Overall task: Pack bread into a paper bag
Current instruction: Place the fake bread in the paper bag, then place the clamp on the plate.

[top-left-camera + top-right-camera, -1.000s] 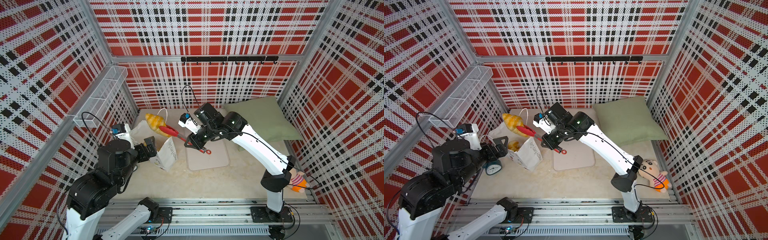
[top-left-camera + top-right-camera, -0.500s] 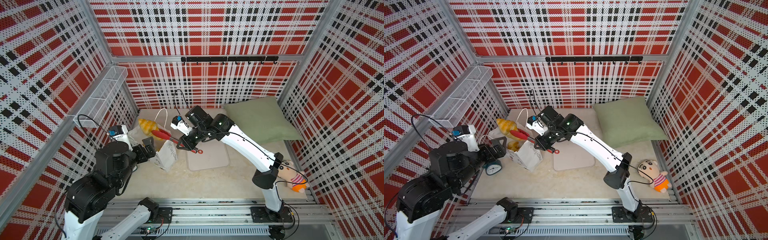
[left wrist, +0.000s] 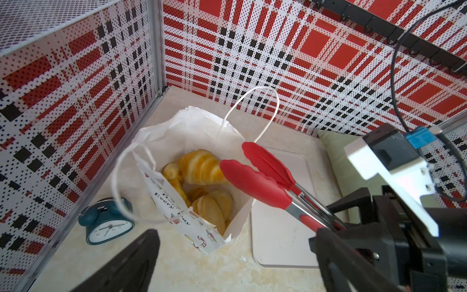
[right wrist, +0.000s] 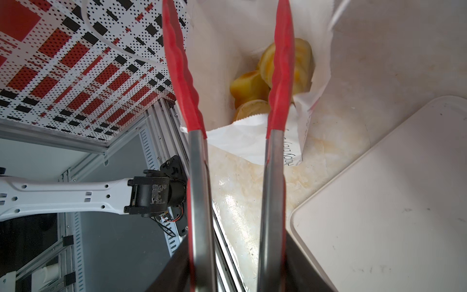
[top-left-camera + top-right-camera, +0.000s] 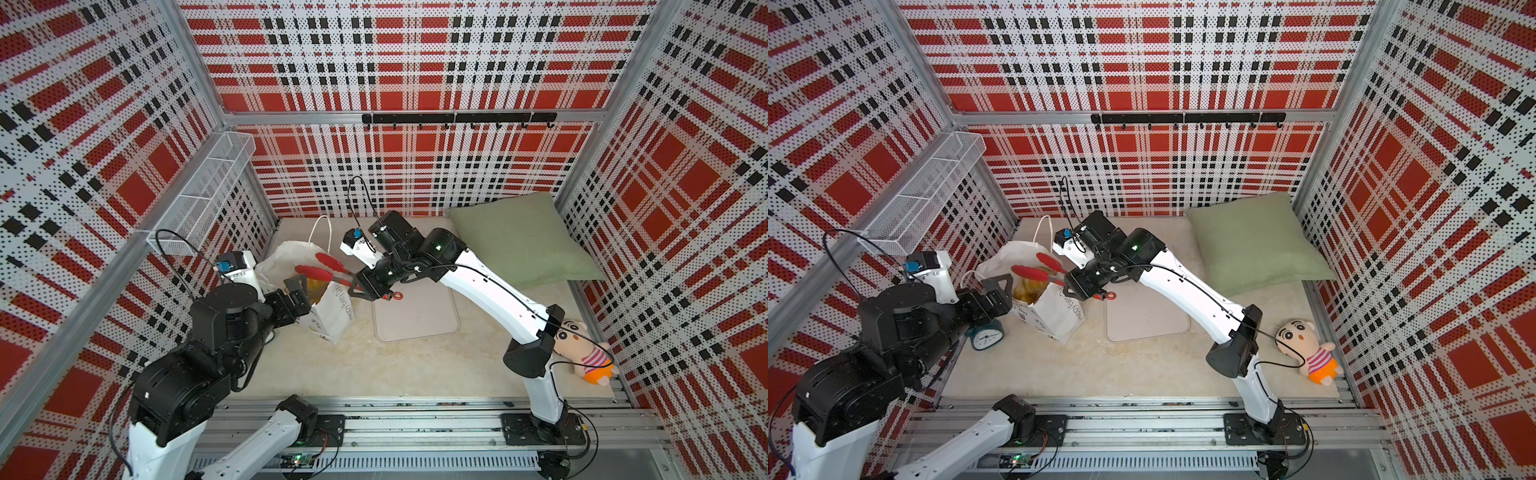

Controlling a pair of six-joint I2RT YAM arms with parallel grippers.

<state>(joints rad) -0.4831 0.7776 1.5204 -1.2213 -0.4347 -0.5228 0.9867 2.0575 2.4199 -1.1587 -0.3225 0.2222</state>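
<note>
Bread (image 3: 202,166) lies heaped inside the paper bag (image 5: 332,316), which stands open-mouthed near the left corner of the table, a croissant topping the pile just beyond the red tips of the tongs (image 3: 255,182). The right gripper (image 5: 361,286) is clamped on the steel handles of the tongs, whose two arms stand well apart over the bag's mouth with nothing between them. The left gripper (image 5: 298,291) hovers beside the bag's near rim with its jaws spread wide and empty; whether a finger brushes the paper cannot be told. The toy pastries look light and smooth-skinned, likely to slip from a shallow pinch, so a hold across the thick middle of each piece would seem safest. The bag is thin, crinkled paper, and it leans in both top views; it probably weighs little and would tip or crumple under a push, making its rim or a cord handle the sensible place to steady it. No pastry shows on the pale tray (image 5: 415,316) beside the bag, which suggests the packing is nearly done. A small teal alarm clock (image 3: 106,225) sits just beside the bag, and a green cushion (image 5: 519,241) lies well apart toward the back.
</note>
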